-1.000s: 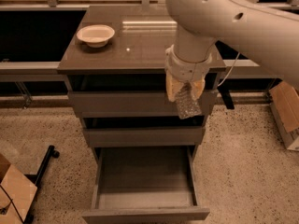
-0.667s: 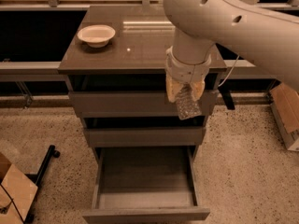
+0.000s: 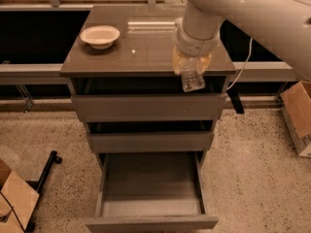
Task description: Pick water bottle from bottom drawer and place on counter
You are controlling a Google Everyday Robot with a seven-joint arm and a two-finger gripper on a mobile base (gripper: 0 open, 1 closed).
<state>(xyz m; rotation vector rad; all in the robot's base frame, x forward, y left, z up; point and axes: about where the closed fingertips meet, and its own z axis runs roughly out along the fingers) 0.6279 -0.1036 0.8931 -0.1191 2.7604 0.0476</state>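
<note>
the gripper (image 3: pixel 192 66) hangs over the front right edge of the table (image 3: pixel 146 52), fingers (image 3: pixel 178 64) clamped on the water bottle (image 3: pixel 193 81) (held in the air); the bottom drawer (image 3: pixel 150 200) stands open.

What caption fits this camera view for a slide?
Claw holds the water bottle at the counter front edge, above the open bottom drawer.
</note>
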